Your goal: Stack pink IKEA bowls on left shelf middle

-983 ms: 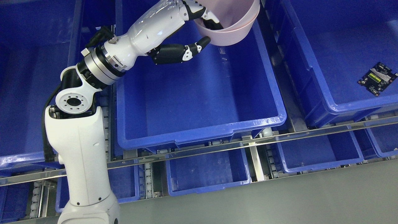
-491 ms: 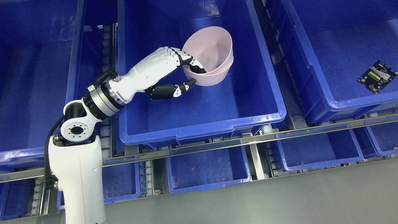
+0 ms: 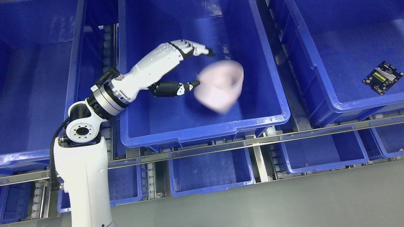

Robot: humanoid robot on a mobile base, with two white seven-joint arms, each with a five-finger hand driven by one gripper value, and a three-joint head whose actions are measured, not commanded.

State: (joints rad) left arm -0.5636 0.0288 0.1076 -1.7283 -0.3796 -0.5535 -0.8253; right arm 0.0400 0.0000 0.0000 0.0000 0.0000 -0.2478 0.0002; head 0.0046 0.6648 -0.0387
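blue shelving holds several bins; inside the middle blue bin (image 3: 268, 104) sit the pink bowls (image 3: 219, 85) — blurred, so one or two i cannot tell. left hand (image 3: 186, 67) is just beside them, fingers spread, gripping nothing. one circuit board (image 3: 382, 78) lies in the right bin (image 3: 318, 75).

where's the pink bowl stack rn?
Head view: the pink bowls, motion-blurred, are inside the middle blue bin, just right of the open left hand, which no longer grips them.
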